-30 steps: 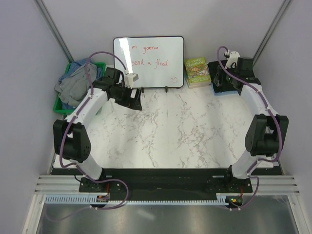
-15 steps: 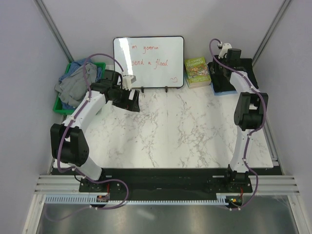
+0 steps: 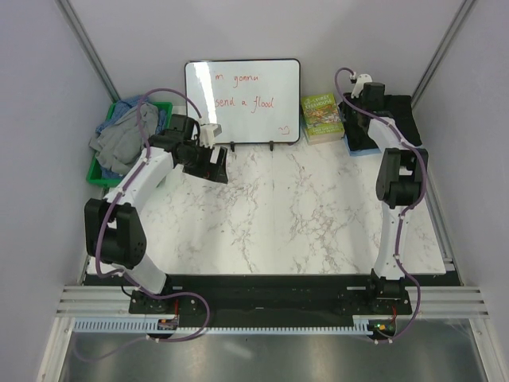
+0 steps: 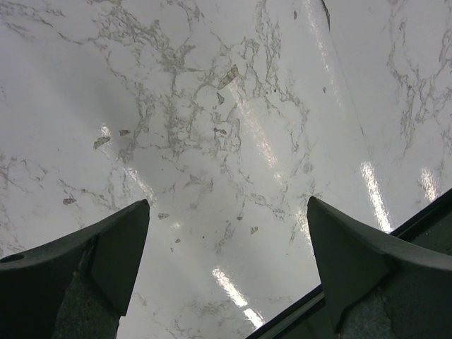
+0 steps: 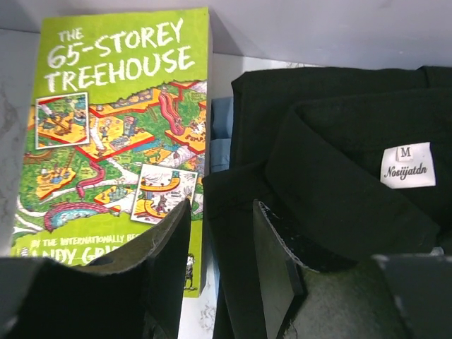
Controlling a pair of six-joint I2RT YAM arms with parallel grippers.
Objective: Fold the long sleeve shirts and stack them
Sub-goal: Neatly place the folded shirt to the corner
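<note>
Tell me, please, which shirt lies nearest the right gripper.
The black shirt with the white M label, beside the green book; the grey and blue ones lie in the green bin.

Robot lab cell; plain panel walls; marble table; whiteboard.

Book just left of folded shirt

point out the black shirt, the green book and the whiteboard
black shirt (image 5: 339, 183), right wrist view, on the collar
green book (image 5: 113, 120), right wrist view, middle of the cover
whiteboard (image 3: 242, 102), top view, middle of the board
</note>
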